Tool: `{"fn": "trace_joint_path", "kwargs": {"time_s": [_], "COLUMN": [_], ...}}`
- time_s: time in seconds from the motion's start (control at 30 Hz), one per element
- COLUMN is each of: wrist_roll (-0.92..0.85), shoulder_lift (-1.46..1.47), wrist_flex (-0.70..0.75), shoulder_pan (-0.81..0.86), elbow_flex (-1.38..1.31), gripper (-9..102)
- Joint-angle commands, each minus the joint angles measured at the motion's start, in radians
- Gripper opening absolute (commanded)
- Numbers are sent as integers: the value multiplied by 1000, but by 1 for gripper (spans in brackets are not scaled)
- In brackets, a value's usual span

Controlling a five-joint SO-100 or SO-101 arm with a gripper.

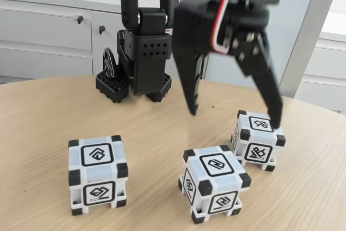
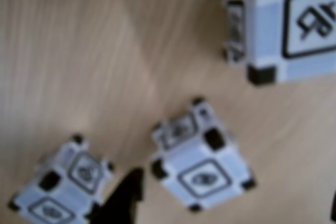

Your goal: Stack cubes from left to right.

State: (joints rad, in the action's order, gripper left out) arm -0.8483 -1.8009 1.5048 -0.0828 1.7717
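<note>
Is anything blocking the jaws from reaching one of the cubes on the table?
Nothing visible does. The open black gripper hangs above the wooden table, one finger reaching the right white plastic cube with black corners. The middle cube and left cube stand apart, unstacked.

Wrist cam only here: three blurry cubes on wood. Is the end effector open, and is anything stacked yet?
Observer: Open. In the fixed view the end effector has its jaws spread wide and holds nothing.
Operator: Stacked?
Observer: No. The left cube, middle cube and right cube each sit alone on the table.
Operator: Where is it aimed?
Observer: At the right cube. One finger ends at the right edge of that cube's top, and the other hangs off its left side, above the table. I can't tell if there is contact.
</note>
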Motion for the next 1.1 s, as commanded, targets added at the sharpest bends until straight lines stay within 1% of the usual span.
{"fn": "trace_joint_path", "kwargs": {"time_s": [0.0,0.13,0.47,0.53,0.67,0.73,0.93,1.07], "wrist_roll": [-26,-34,109,138,167,161,98,54], "shoulder_lift": [21,25,28,32,77,106,196,206], "wrist_flex": [-6,-6,-11,-44,-143,-166,-167,-153], "shoulder_pan": [-2,-51,-288,-316,-331,-331,-331,-333], "elbow_flex": [-48,-48,-49,-49,-48,-48,-48,-48], "gripper": [36,37,37,37,38,38,38,38]}}
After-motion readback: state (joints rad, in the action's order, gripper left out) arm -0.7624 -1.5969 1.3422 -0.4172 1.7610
